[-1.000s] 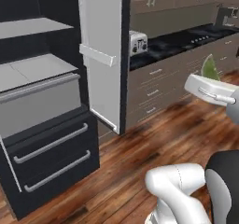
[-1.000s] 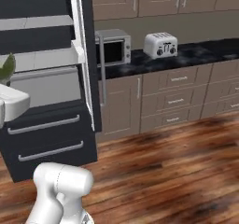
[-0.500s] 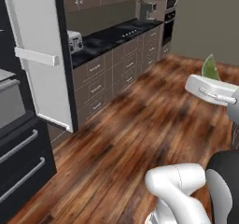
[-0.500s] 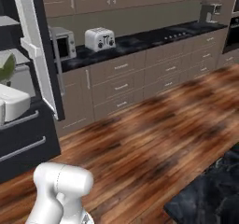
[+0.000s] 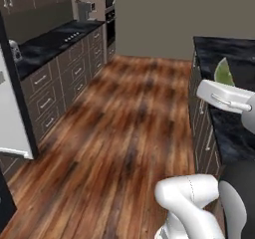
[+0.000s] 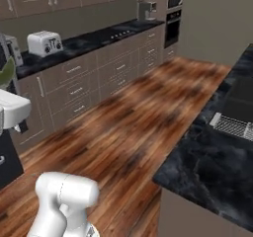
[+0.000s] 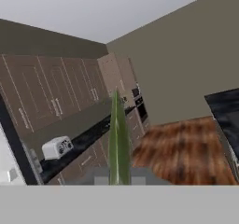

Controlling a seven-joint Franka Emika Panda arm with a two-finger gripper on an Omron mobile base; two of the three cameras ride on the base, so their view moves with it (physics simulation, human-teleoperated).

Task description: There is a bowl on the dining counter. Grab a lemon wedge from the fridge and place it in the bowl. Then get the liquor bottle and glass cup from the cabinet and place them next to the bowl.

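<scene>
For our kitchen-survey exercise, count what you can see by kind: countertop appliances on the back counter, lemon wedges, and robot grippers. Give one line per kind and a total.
Toaster: 1
Coffee machine: 1
Toaster oven: 1
Lemon wedge: 1, clamped in the gripper
Gripper: 1, shut on the wedge
Total: 5

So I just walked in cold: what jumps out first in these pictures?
The green lemon wedge pinched upright in the shut claw, carried high over the wooden floor. Next, the black marble dining counter at the right, then the white toaster on the far counter.
</scene>
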